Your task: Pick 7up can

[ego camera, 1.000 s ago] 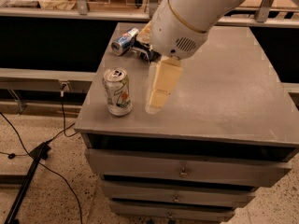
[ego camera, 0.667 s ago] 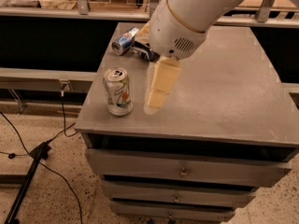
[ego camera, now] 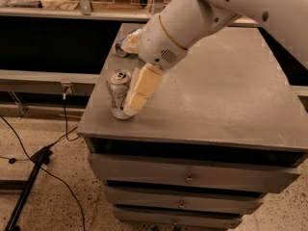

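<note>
The 7up can, silvery-white with green markings and a silver top, stands upright near the front left corner of the grey cabinet top. My gripper hangs from the big white arm and reaches down just right of the can. Its cream-coloured end overlaps the can's right side in view, with the tip well above the cabinet surface. The can's right flank is partly hidden behind the gripper.
A blue-and-silver can lies on its side at the back left of the cabinet top, partly behind my arm. Drawers fill the cabinet front. A black stand and cables lie on the floor at the left. A dark shelf runs behind.
My gripper has moved left across the cabinet top, from a gap away from the 7up can to where it overlaps the can's right side in view. The can has stayed upright.
</note>
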`<state>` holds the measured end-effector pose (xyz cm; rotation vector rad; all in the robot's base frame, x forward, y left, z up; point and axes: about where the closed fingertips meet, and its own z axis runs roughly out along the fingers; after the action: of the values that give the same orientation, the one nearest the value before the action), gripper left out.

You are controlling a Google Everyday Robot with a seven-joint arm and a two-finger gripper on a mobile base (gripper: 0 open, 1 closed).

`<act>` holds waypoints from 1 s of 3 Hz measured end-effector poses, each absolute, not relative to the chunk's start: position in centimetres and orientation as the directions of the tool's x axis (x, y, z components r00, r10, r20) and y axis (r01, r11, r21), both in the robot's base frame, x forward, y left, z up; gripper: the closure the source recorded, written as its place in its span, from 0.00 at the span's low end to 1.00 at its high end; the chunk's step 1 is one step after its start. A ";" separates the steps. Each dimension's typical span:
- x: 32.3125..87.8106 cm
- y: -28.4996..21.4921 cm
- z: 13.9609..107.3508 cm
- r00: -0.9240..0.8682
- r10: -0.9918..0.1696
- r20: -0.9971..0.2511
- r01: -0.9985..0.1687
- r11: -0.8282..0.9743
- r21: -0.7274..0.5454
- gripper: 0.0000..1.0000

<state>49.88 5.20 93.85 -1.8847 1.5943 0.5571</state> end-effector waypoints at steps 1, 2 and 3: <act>52.5 10.6 92.6 0.216 -0.638 -0.739 -0.976 -0.120 -0.183 0.00; 52.2 9.6 92.3 0.207 -0.648 -0.733 -0.978 -0.117 -0.173 0.00; 51.8 8.5 91.3 0.189 -0.650 -0.736 -0.982 -0.123 -0.144 0.00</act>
<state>51.76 8.54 91.25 -1.8476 1.5279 0.6861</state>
